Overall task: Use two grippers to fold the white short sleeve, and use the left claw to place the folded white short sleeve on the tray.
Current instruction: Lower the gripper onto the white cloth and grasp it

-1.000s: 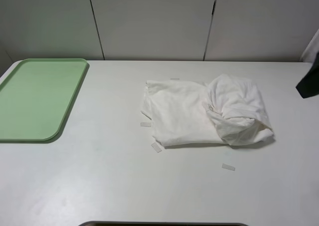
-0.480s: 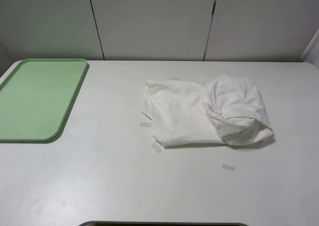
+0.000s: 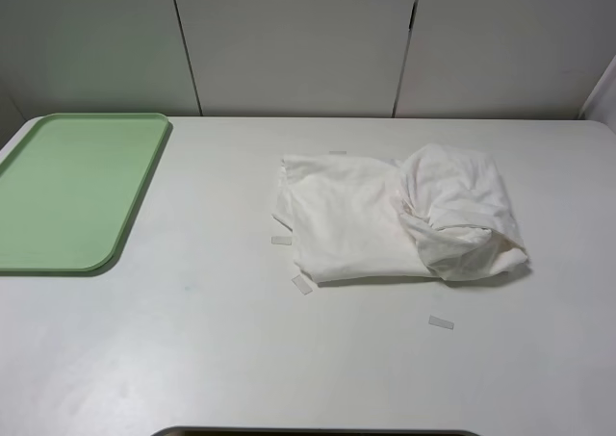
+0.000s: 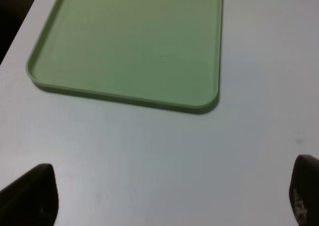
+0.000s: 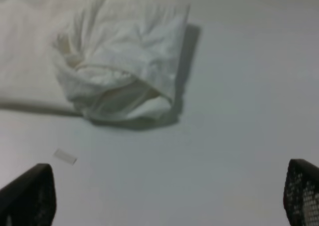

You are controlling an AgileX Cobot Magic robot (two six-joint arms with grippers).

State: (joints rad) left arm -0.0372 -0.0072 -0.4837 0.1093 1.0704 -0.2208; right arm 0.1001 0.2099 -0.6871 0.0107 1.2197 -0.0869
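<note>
White short sleeve (image 3: 385, 219) lies bunched beside tape strips (image 3: 441, 322), tray (image 3: 67, 186) well apart.

Pale green tray (image 4: 129, 41) lies flat on white table (image 4: 164, 151), with a tiny dark speck (image 4: 160, 56) on its floor. Left gripper (image 4: 167, 198) is off the tray, near its short rounded rim, jaws spread wide. Black fingertips (image 4: 30, 193) well apart, bare table between them.

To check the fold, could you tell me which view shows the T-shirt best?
The exterior high view: the whole T-shirt is in frame. The right wrist shows mainly its bunched end; the left wrist, none.
</note>
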